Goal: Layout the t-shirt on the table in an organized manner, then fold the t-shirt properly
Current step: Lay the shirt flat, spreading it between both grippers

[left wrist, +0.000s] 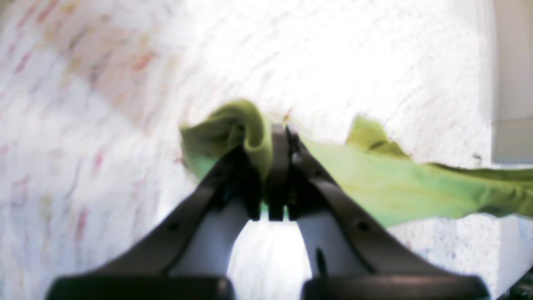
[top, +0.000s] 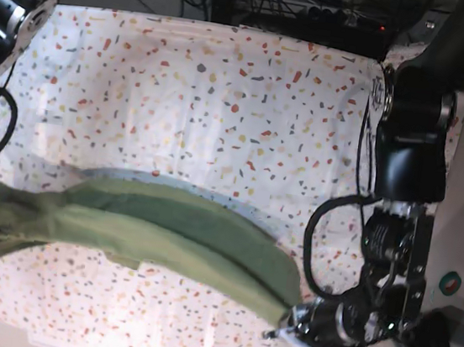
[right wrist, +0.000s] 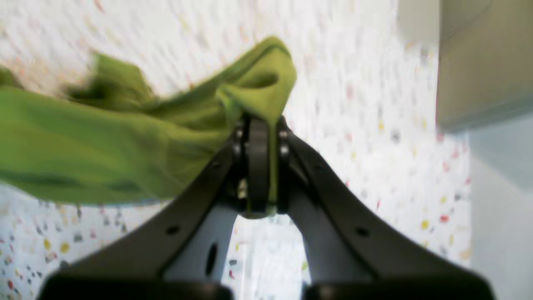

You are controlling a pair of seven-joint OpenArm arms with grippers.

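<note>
A: Where is the t-shirt (top: 166, 229) placed?

B: It is stretched in a long band across the near part of the counter (top: 224, 96), seen from the base view. Its one end is clamped in the left pincer (left wrist: 277, 137) at that view's right, near the counter's near edge.

A: And the other end?

B: It is clamped in the right pincer (right wrist: 258, 129) at that view's left edge. The far part of the counter lies behind the band.
</note>
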